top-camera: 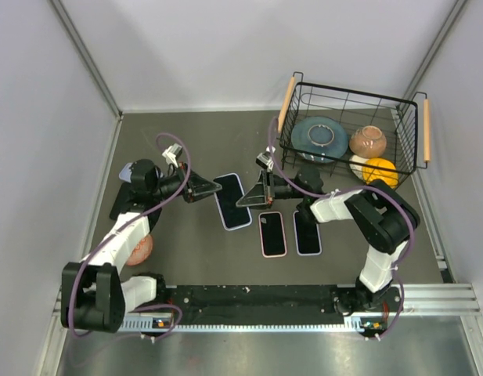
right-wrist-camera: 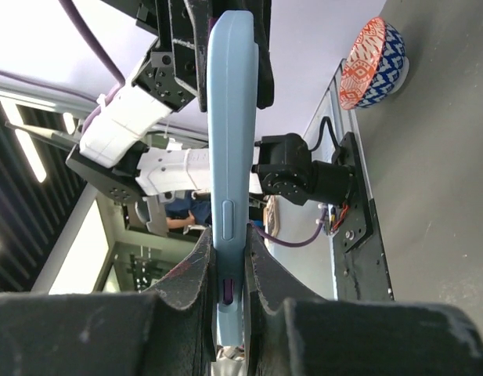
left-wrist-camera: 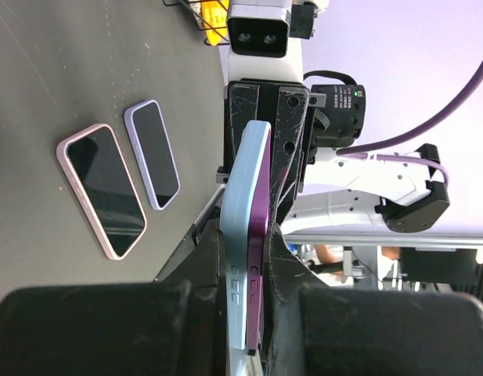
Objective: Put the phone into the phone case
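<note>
A purple phone (left-wrist-camera: 261,235) lies against a light blue phone case (left-wrist-camera: 239,235), and both my grippers hold the pair high above the table centre. In the top view the pair shows as a dark screen with a blue rim (top-camera: 232,201). My left gripper (top-camera: 213,188) is shut on phone and case from the left, also in the left wrist view (left-wrist-camera: 253,243). There the phone's purple edge stands proud of the case along one side. My right gripper (top-camera: 250,197) is shut on the case (right-wrist-camera: 229,117) from the right, seen edge-on in its wrist view (right-wrist-camera: 228,254).
A pink-cased phone (top-camera: 272,233) and a lavender-cased phone (top-camera: 307,233) lie screen up near the right arm. A black wire basket (top-camera: 405,117) with a plate, bowls and an orange stands back right. A red patterned bowl (top-camera: 139,249) sits by the left arm.
</note>
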### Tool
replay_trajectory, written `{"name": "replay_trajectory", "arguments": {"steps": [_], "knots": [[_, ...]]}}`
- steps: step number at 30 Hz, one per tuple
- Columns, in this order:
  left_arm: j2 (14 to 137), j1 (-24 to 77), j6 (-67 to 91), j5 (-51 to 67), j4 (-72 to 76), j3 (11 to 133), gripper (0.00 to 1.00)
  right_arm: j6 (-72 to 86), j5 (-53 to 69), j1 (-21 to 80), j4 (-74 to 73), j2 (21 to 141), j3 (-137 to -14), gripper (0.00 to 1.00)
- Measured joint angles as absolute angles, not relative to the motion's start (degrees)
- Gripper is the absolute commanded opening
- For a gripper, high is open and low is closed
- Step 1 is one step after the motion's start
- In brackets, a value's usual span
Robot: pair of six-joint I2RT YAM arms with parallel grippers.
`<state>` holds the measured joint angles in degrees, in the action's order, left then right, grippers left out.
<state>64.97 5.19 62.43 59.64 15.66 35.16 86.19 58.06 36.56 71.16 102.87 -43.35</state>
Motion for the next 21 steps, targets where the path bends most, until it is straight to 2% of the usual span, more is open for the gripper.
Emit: {"name": "replay_trajectory", "arguments": {"steps": [5, 9, 11, 14, 18, 21], "knots": [[67.13, 5.21, 65.08, 60.16, 18.33, 34.70, 0.00, 86.65, 57.65, 36.18, 71.59, 102.87, -42.65, 0.05], [66.41, 5.61, 58.83, 58.17, 7.73, 37.80, 0.00, 86.72, 57.58, 36.21, 70.74, 102.87, -42.24, 0.06], [65.63, 5.85, 55.42, 57.34, 2.28, 40.25, 0.29, 86.50, 57.52, 36.21, 71.22, 102.87, -42.24, 0.03], [64.36, 5.91, 53.54, 57.80, -0.08, 41.36, 0.64, 86.85, 58.02, 36.32, 72.49, 102.67, -42.50, 0.03], [62.81, 5.30, 57.78, 59.31, 7.51, 39.09, 0.65, 88.42, 59.02, 36.32, 72.40, 102.06, -42.50, 0.03], [61.71, 5.02, 61.76, 60.55, 14.98, 36.45, 0.60, 89.03, 60.01, 36.32, 72.29, 100.68, -42.48, 0.03]]}}
